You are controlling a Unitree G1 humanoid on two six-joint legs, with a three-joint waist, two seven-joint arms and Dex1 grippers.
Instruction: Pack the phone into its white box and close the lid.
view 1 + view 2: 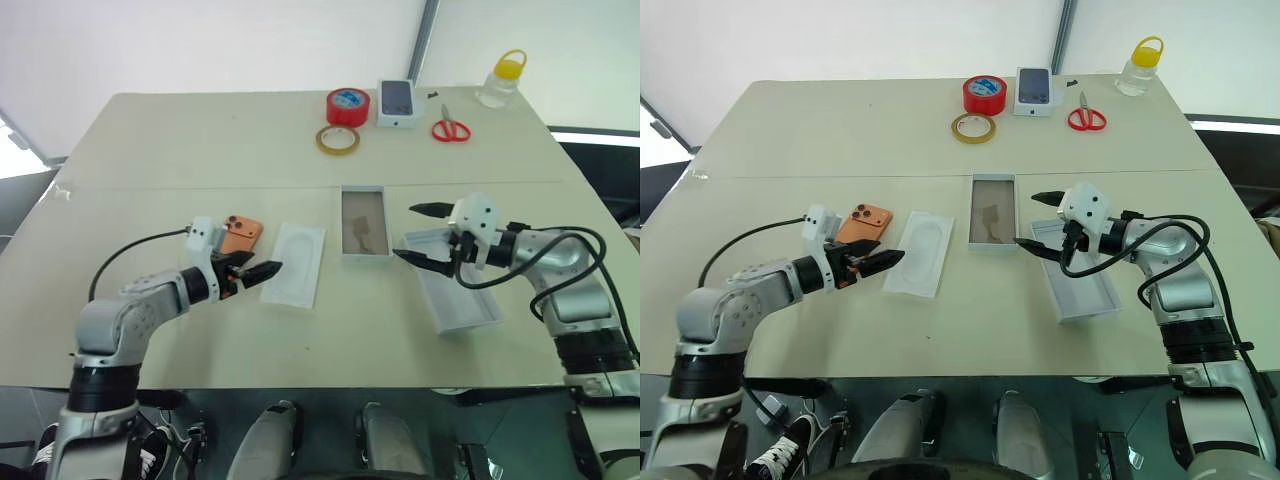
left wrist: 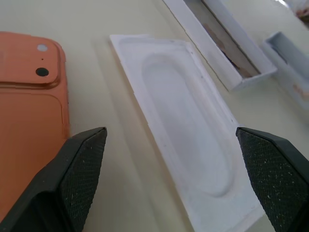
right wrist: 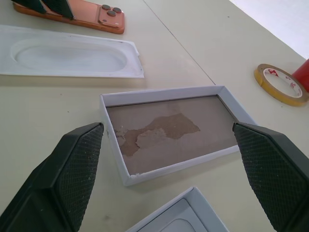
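Note:
The orange phone (image 1: 241,236) lies camera-side up on the table's left half, with a moulded white insert tray (image 1: 296,263) beside it. The white box (image 1: 364,222), open with a brownish bottom, sits at the table's centre. A second shallow white box half (image 1: 458,290) lies open to its right. My left gripper (image 1: 262,268) is open just above the table, between the phone and the tray, with the phone at its left finger (image 2: 72,174). My right gripper (image 1: 408,232) is open and empty, hovering between the two box halves and pointing at the centre box (image 3: 169,130).
Along the far edge stand a red tape roll (image 1: 345,105), a yellow tape ring (image 1: 338,139), a small white box with a phone picture (image 1: 397,102), red scissors (image 1: 451,128) and a clear bottle with a yellow cap (image 1: 503,78). The table's near edge (image 1: 320,386) runs beneath both arms.

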